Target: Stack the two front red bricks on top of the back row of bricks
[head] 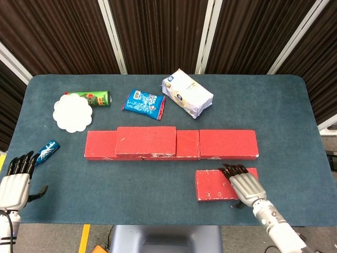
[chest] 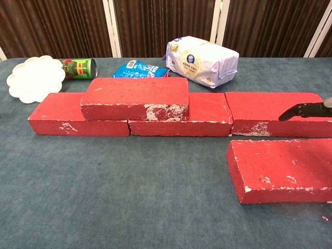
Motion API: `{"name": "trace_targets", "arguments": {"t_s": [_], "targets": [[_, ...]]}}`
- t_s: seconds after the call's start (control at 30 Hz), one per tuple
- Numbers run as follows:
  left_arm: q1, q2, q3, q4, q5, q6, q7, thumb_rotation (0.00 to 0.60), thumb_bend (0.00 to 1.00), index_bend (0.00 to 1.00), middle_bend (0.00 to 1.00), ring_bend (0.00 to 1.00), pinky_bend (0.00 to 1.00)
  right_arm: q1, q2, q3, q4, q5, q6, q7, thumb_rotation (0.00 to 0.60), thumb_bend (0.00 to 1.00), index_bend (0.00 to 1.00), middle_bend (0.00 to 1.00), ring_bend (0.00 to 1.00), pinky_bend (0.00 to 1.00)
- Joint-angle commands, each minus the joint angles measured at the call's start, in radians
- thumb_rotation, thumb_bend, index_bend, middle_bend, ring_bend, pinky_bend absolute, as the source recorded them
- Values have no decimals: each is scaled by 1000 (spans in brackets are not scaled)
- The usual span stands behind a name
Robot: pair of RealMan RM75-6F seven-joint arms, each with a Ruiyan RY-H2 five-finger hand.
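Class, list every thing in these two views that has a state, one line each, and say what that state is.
Front brick: flat on the table, not stacked.
Stacked brick: lying on the back row.
Back row of bricks: flat, end to end.
Green can: on its side.
White packet: lying flat, sealed.
Blue snack bag: lying flat.
Right hand: over the front brick, fingers extended.
Left hand: open, holding nothing.

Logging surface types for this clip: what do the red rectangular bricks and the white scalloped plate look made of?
Red rectangular bricks: probably painted foam or masonry; matte red coat chipped to white along edges, so the core stays uncertain. White scalloped plate: likely paper or thin plastic; flat, matte, fluted rim.
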Motion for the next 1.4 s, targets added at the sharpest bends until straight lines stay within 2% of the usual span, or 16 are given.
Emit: {"name": "trace_targets", "arguments": {"t_s": [0.03, 0.77, 1.4], "targets": [[1, -1, 2, -5, -1, 0, 8, 600, 232, 0, 0, 0, 55, 9, -1, -7, 37, 7, -22, 28, 600, 0, 92, 0, 0, 0], [0, -9, -4, -7, -18, -4, 28, 600, 232, 0, 0, 0, 55, 37, -131, -32, 217, 36, -37, 79, 600, 0, 92, 0, 0, 0], [0, -9, -5, -13, -26, -8, 32, 600, 231, 0, 0, 0, 55, 65, -184, -48, 264, 69, -24, 49, 600, 0, 101, 0, 0, 0]]}}
